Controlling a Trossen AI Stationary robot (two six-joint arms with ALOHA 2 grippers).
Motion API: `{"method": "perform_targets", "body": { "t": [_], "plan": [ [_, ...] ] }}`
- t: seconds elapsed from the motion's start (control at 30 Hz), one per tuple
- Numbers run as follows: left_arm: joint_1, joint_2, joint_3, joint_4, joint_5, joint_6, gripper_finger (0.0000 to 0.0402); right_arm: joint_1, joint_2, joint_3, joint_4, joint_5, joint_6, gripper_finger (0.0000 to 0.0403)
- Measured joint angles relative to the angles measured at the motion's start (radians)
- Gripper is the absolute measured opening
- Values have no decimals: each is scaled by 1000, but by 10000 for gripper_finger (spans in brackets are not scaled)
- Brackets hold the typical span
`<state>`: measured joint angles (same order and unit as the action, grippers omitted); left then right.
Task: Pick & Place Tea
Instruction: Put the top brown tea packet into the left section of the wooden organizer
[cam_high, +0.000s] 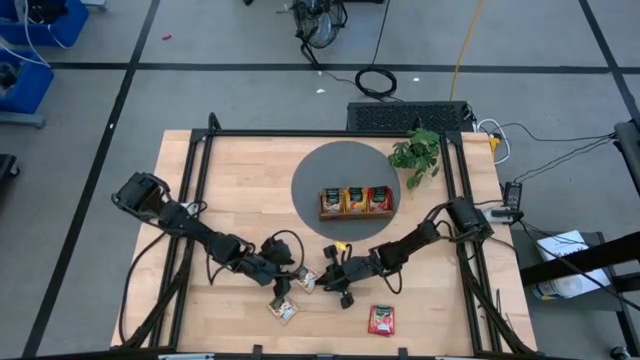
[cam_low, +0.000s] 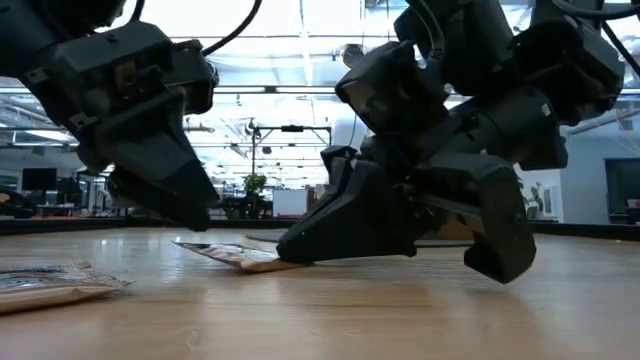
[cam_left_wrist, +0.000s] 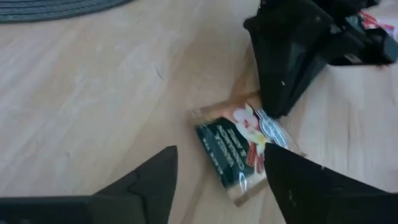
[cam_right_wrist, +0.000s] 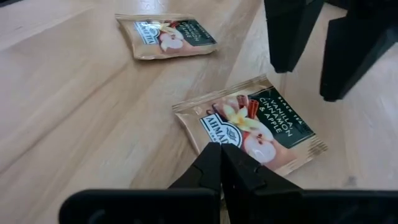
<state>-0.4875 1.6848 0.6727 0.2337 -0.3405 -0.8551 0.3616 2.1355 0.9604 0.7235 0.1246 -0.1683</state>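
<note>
Two grippers are met over a beige, dark-printed flat tea sachet (cam_right_wrist: 252, 127): left gripper (cam_left_wrist: 217, 177) is spread empty, right gripper (cam_right_wrist: 221, 163) is closed, pinning it.

The bench (cam_high: 240, 180) carries 1 wooden tray (cam_high: 357, 212) with 3 sachets standing in it, 1 round grey mat (cam_high: 320, 172) and 1 small plant (cam_high: 418, 153). Loose on the wood lie 2 beige sachets (cam_high: 285, 309) and 1 red sachet (cam_high: 381, 320). 2 arms (cam_high: 190, 225) reach in.
</note>
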Motion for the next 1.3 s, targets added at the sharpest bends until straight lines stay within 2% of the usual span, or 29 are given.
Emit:
{"method": "perform_targets", "body": {
  "t": [0.17, 0.37, 0.47, 0.7, 0.8, 1.1, 1.3],
  "plan": [
    [8, 0, 0, -14, 33, -23, 263, -11, 2, 0, -15, -8, 26, 0],
    [17, 3, 0, -72, 96, -121, 255, -33, 4, -1, -42, -30, 52, 0],
    [33, 38, 13, -42, 136, -135, 247, -38, 5, -2, -41, -29, 52, 0],
    [70, 180, 124, 18, 253, -54, 232, -39, 5, -3, -35, -27, 53, 0],
    [81, 190, 148, 9, 293, -10, 225, -39, 5, -4, -44, -26, 53, 0],
    [86, 131, 149, -89, 327, 33, 164, -39, 6, -4, -61, -25, 53, 0],
    [81, 115, 147, -98, 294, 23, 113, -39, 7, -5, -56, -25, 53, 0]
  ]
}}
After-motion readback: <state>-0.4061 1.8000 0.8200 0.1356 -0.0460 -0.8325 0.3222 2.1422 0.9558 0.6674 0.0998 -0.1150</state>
